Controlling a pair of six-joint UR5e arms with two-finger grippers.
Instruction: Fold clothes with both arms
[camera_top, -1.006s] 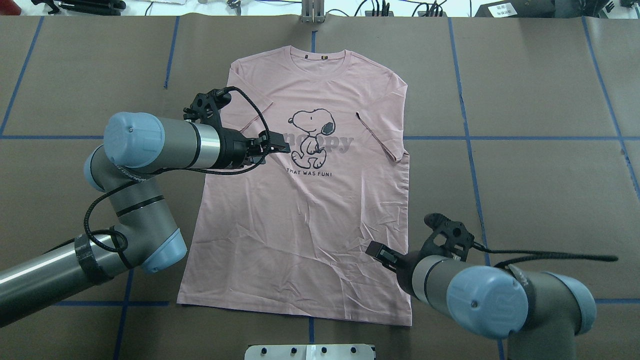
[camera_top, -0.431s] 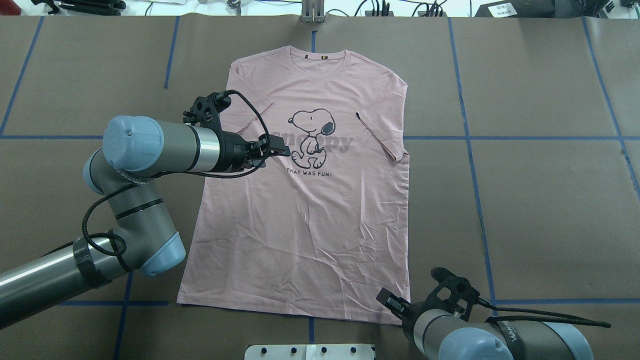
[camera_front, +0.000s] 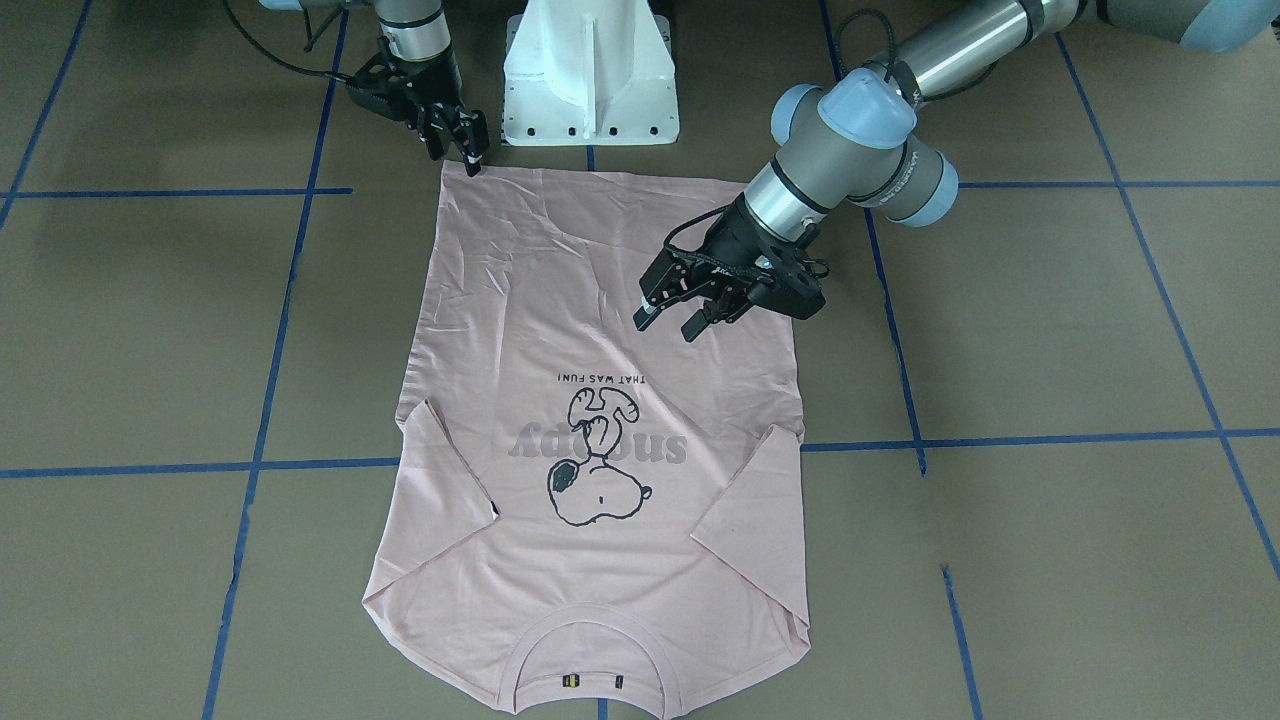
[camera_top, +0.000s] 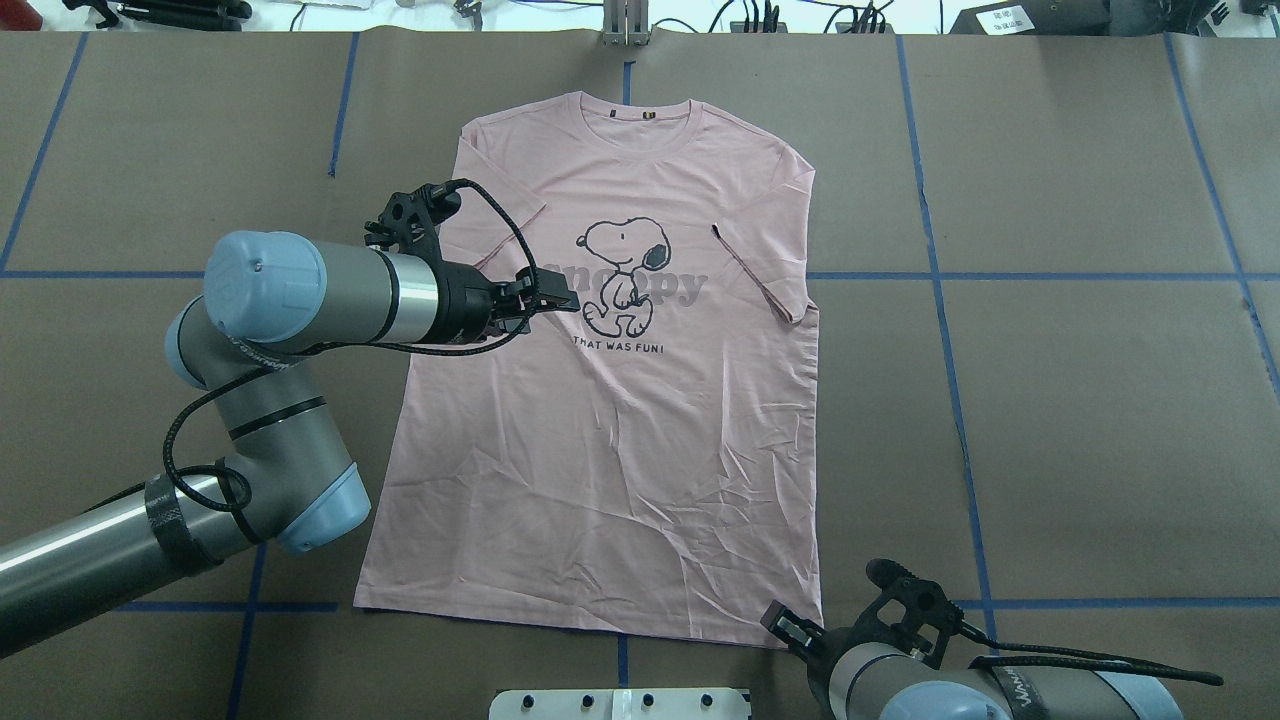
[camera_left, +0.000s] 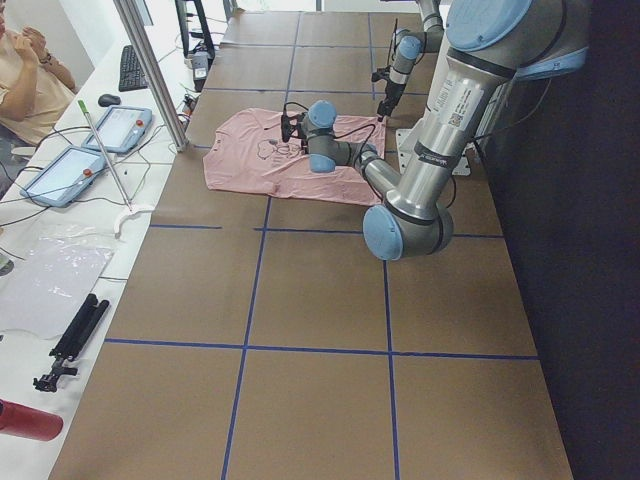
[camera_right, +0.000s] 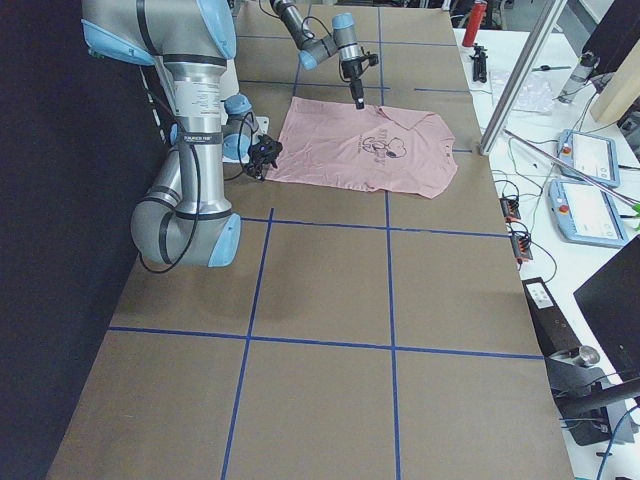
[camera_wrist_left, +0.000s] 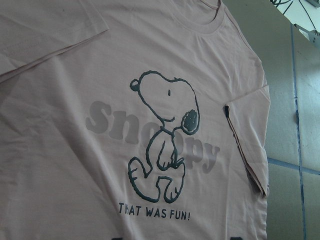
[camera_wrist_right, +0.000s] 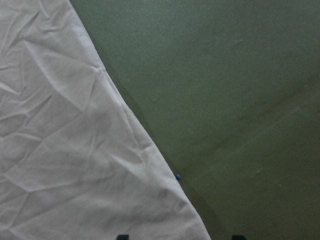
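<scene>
You are looking at a brown-covered bench (camera_top: 1080, 420) with blue tape lines (camera_top: 1040, 275) running across it in a grid. A white side table (camera_left: 125, 240) is standing alongside, carrying two tablets (camera_left: 122, 128).

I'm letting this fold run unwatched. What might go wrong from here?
The right gripper sits at the very corner of the shirt, so it may close on one layer only. The left gripper hangs open near the print, far from any edge; a pinch there would likely bunch cloth.

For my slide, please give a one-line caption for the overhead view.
Pink Snoopy T-shirt lies print up; left tool over its chest, right tool at a hem corner.
</scene>
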